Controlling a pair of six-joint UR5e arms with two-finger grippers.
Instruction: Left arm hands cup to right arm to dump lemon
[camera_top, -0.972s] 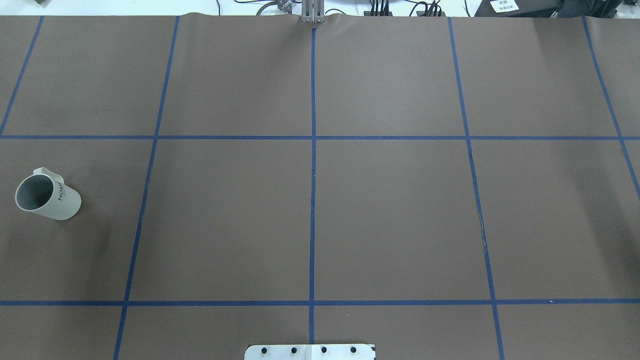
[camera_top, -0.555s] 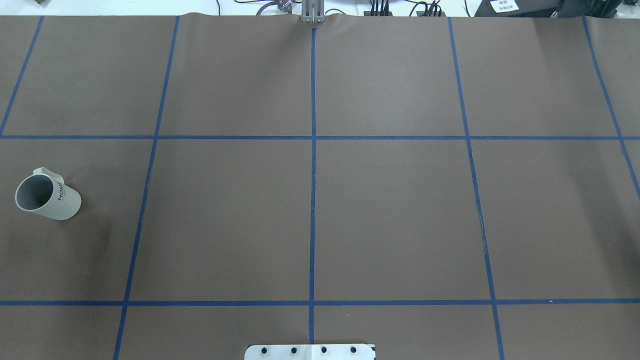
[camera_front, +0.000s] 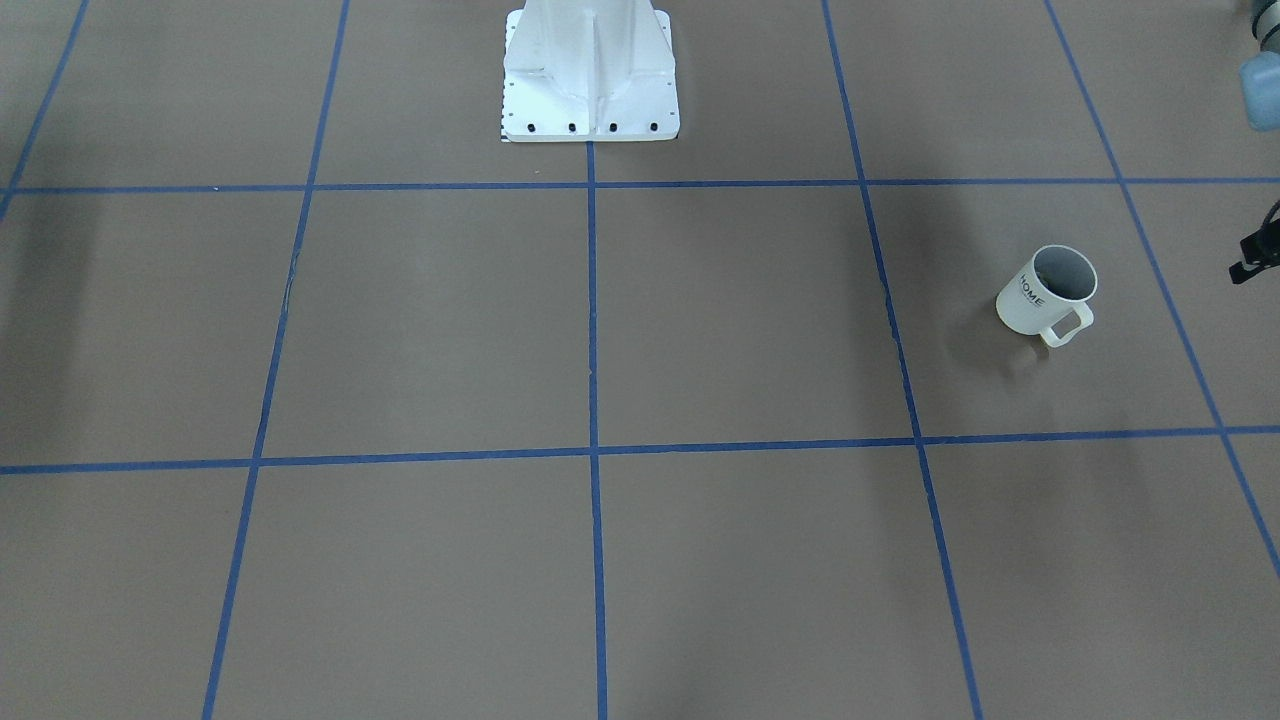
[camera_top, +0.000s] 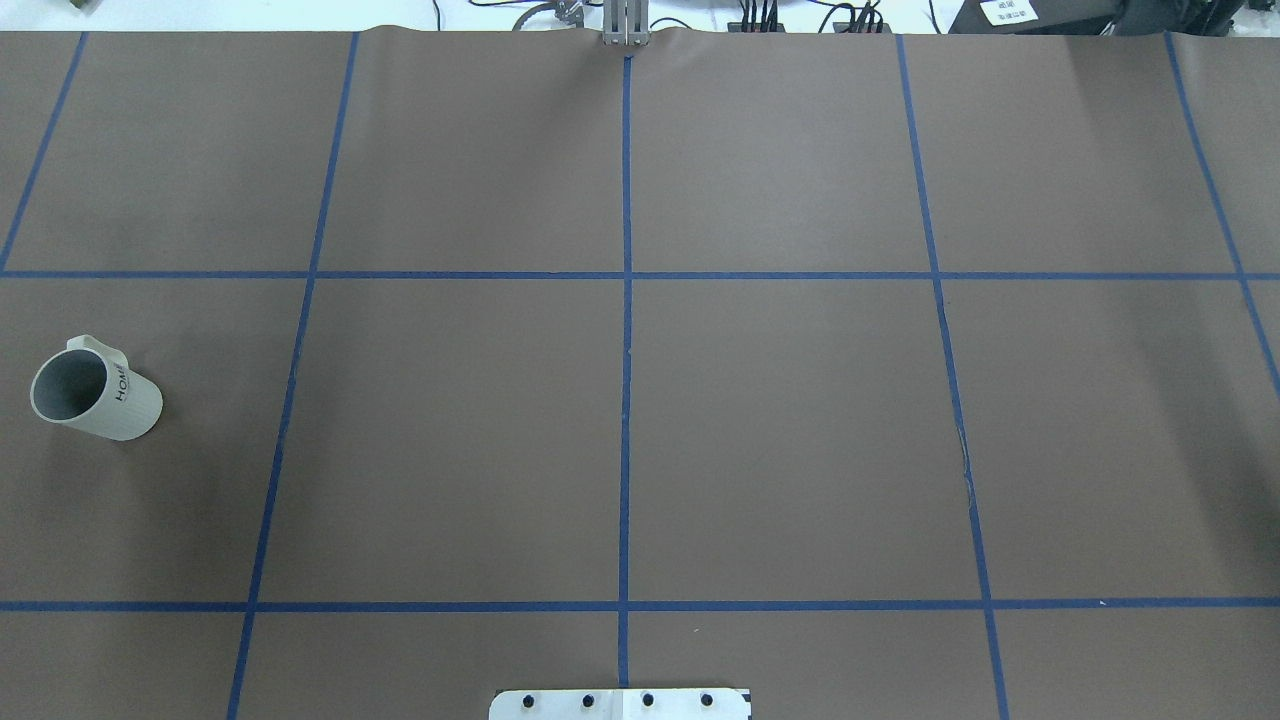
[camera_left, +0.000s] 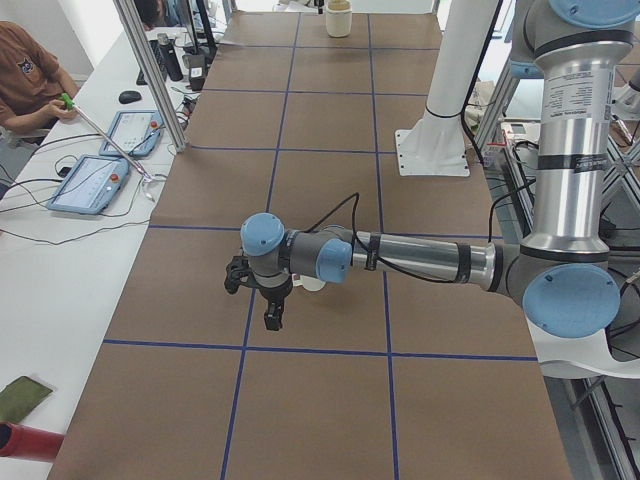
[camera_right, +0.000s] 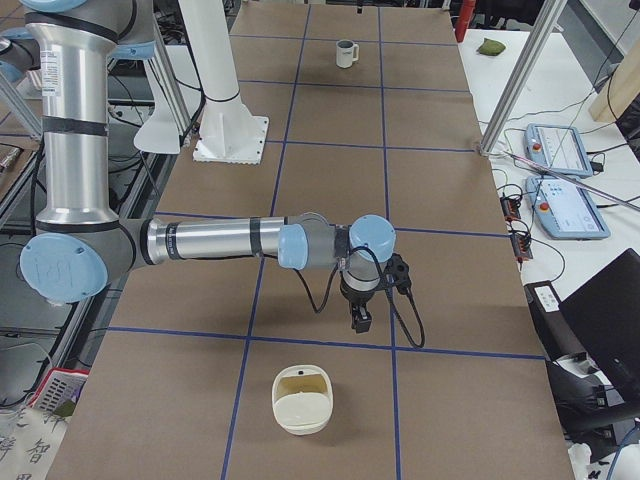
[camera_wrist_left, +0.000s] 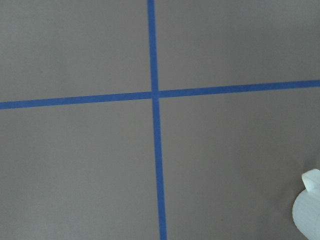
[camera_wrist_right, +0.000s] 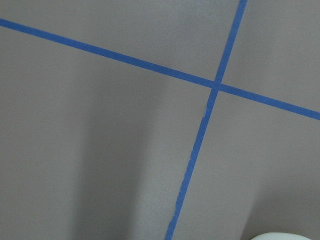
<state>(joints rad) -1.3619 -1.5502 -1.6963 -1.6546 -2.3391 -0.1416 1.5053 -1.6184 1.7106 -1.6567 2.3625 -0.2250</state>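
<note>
Front: the cup (camera_front: 1045, 293) stands upright on the desk (camera_front: 450, 320), handle away from the robot; no lemon is visible.
Left side: the left arm (camera_left: 400, 258) hangs near it; I cannot tell whether its jaws are spread.
Right side: the right arm (camera_right: 220, 240) hangs far from it; whether its jaws are spread, I likewise cannot tell.
Best to pinch the rim opposite the handle and lift level.

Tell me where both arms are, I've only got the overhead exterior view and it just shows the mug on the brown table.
Observer: Exterior left view: the left arm reaches low over the table, left gripper pointing down, close to the cup but apart from it.
Operator: And the right one?
Observer: Exterior right view: the right arm is stretched out likewise, right gripper pointing down near a cream bowl.
Operator: Anyone around?
Observer: A person sits at the side desk.
</note>
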